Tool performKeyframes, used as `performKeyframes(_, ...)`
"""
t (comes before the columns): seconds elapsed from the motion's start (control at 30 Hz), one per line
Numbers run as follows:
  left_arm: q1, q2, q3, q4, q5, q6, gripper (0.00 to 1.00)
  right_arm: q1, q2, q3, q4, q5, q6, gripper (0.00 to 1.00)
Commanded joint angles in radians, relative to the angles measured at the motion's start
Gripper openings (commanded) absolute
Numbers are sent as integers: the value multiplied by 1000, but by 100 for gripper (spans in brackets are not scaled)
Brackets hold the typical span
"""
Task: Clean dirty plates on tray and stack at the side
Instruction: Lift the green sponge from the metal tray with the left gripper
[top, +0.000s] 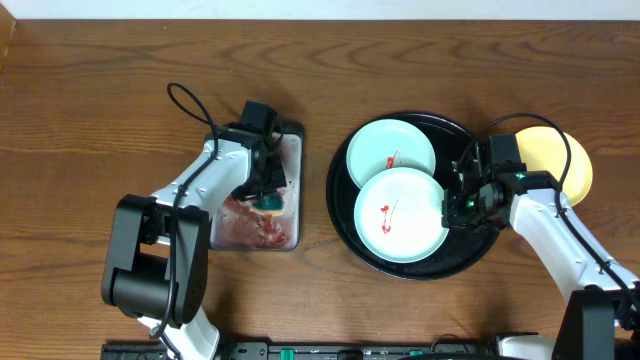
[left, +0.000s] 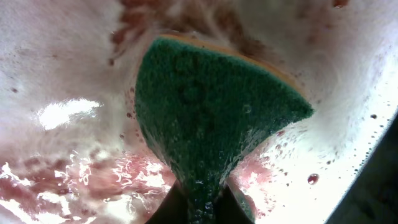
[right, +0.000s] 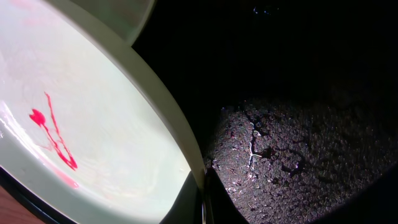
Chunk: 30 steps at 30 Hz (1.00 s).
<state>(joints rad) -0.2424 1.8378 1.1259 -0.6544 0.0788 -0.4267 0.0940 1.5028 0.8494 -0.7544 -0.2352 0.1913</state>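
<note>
Both arms reach down, tools closed.
The left tool pinches a green sponge in the metal tray (reddish water); the right tool clamps the front plate by its rim, on the black tray.

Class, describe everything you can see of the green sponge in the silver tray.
The sponge has a dark green scouring face, rough, wet and dotted with small bubbles, backed by an orange-yellow layer showing along its top edge. It looks folded into a wedge, pinched at its narrow lower end by the shut left gripper. It is inside the silver tray, over reddish, foamy water.
</note>
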Motion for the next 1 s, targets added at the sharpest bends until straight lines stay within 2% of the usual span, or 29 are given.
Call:
performKeyframes(0.0, 4, -3, -9, -26, -26, -5, 7, 6, -3, -3, 2, -1, 13, 1)
performKeyframes(0.33, 51, -247, -9, -16, -3, 3, 7, 6, -3, -3, 3, -1, 13, 1)
performKeyframes(0.47, 87, -311, -10, -3, 114, 69, 7, 6, -3, -3, 3, -1, 13, 1)
performKeyframes(0.5, 106, -340, -10, -2, 174, 129, 7, 6, -3, -3, 3, -1, 13, 1)
performKeyframes(0.63, 147, -397, -10, 10, 291, 241, 7, 6, -3, -3, 3, -1, 13, 1)
performKeyframes(0.8, 218, -451, -10, 17, 418, 300, 7, 6, -3, -3, 6, -1, 13, 1)
performKeyframes(0.97, 290, -454, -59, 72, 620, 337, 7, 6, -3, -3, 6, -1, 13, 1)
